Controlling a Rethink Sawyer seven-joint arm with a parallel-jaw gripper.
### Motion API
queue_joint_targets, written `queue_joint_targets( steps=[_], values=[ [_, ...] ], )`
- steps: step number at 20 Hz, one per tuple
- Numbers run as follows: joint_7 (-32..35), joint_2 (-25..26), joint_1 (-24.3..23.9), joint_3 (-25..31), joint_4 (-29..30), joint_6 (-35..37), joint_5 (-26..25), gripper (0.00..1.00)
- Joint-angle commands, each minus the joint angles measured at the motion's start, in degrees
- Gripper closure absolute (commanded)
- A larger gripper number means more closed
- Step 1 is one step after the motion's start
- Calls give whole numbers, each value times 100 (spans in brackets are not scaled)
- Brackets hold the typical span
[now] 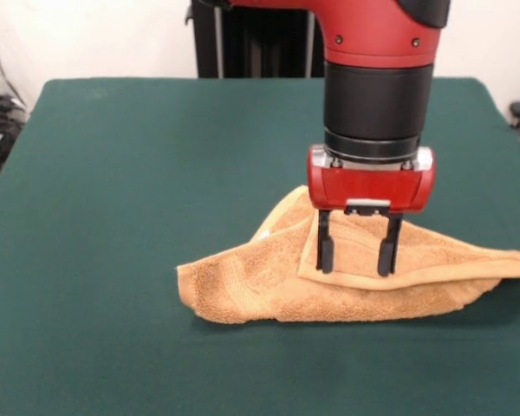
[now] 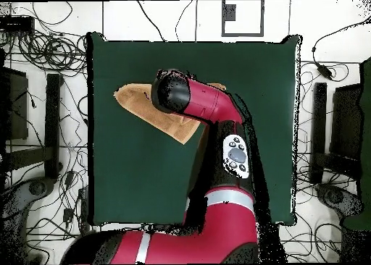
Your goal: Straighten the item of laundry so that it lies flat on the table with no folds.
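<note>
The golden-tan towel lies crumpled and folded on the dark green table, right of centre in the front view, with a hemmed flap folded over its top and one corner reaching the right edge. My gripper hangs straight down over the folded flap, its two black fingers spread apart and empty, tips above the towel. In the overhead view the towel shows left of the arm's head, which hides the gripper and the towel's middle.
The red and black arm reaches up from the base across the table's middle in the overhead view. Cables and stands lie on the floor around the table.
</note>
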Motion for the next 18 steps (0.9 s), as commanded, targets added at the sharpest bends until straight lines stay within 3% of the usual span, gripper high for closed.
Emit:
queue_joint_targets(
  steps=[1, 18],
  values=[
    [367, -14, -19, 862, 722, -164, -340, 0],
    [394, -204, -274, 1095, 1121, -81, -733, 0]
  ],
)
